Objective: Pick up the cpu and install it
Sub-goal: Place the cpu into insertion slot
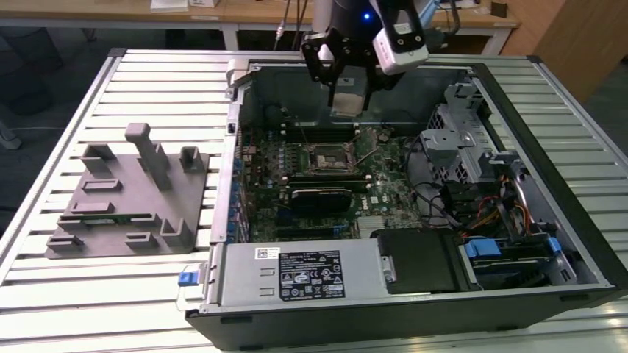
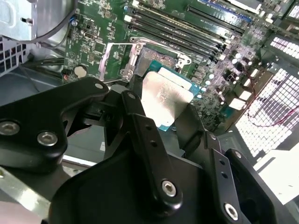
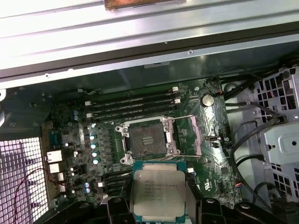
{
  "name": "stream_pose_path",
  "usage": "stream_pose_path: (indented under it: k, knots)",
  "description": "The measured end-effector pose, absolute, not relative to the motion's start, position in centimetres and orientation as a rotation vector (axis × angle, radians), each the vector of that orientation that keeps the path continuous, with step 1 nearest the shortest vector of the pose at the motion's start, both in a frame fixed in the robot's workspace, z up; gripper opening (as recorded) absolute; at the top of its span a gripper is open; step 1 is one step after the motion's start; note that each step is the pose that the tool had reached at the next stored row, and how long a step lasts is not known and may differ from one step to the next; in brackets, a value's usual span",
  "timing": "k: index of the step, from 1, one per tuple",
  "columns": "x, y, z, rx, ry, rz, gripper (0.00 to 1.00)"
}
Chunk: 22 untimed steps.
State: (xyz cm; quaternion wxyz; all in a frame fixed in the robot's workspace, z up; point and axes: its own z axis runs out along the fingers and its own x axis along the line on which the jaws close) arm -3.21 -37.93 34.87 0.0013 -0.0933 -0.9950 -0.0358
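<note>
My gripper (image 1: 348, 101) hangs over the far part of the open computer case, shut on the cpu (image 1: 348, 98), a small flat square chip with a pale silver top. In both wrist views the cpu (image 2: 166, 99) (image 3: 159, 190) sits clamped by its edges between the two black fingers (image 2: 136, 112), held in the air above the motherboard. The black-framed socket (image 3: 147, 139) (image 1: 329, 157) lies open below and slightly ahead of the chip, with its metal load plate (image 3: 194, 135) folded back beside it. The socket bed looks bare.
A large grey moulded tray (image 1: 118, 198) rests on the slatted table at the exterior view's left. Inside the case (image 1: 235, 147) are memory slots (image 3: 133, 105), a power supply (image 1: 294, 273), a metal drive cage (image 1: 461, 140) and loose cables (image 3: 254, 140).
</note>
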Motion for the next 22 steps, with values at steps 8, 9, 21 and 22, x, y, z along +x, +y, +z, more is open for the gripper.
stream_pose_path:
  k: [8,9,21,22]
  knots:
    - [-3.21,-37.93,34.72,-0.403,-3.113,-0.113,0.53]
    - [-3.21,-37.93,34.70,-0.422,-3.111,-0.113,0.53]
    - [-3.21,-37.93,34.43,-0.555,-3.094,-0.112,0.53]
    - [-3.21,-37.93,34.41,-0.562,-3.092,-0.112,0.53]
